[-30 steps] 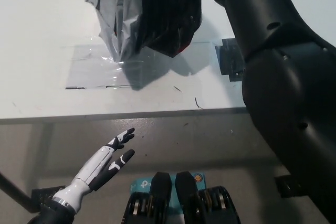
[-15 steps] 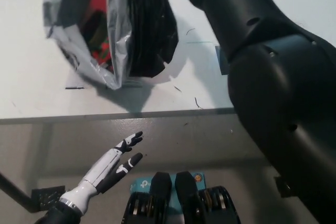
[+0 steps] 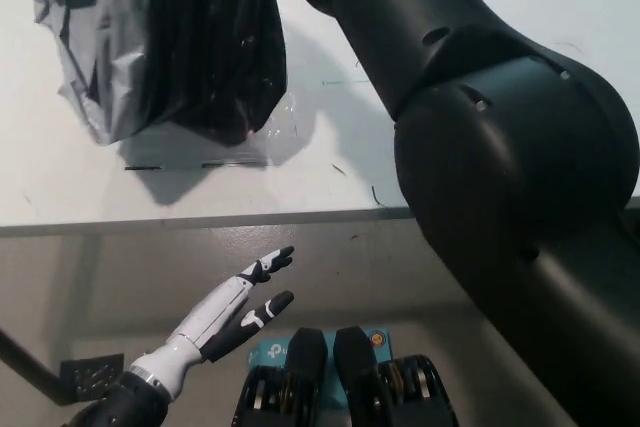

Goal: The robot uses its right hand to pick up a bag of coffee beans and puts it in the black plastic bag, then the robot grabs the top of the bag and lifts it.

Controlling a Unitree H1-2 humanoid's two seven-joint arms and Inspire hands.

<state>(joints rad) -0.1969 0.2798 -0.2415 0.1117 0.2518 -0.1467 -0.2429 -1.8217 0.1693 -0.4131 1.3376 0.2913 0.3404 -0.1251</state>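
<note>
One black plastic bag (image 3: 170,42) hangs over the white desk (image 3: 300,182) at upper left, its shadow beneath. The black right arm (image 3: 480,147) reaches past the top edge, fingers unseen. The left hand (image 3: 235,302), fingers spread and empty, hovers below the desk edge.

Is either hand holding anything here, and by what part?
The left hand is open below the table edge, holding nothing. The black bag hangs by the right arm, but the right hand and the hold are out of frame.

White left hand (image 3: 235,309) low at lower left, fingers apart, empty; black right arm (image 3: 480,147) reaching up, hand out of frame
</note>
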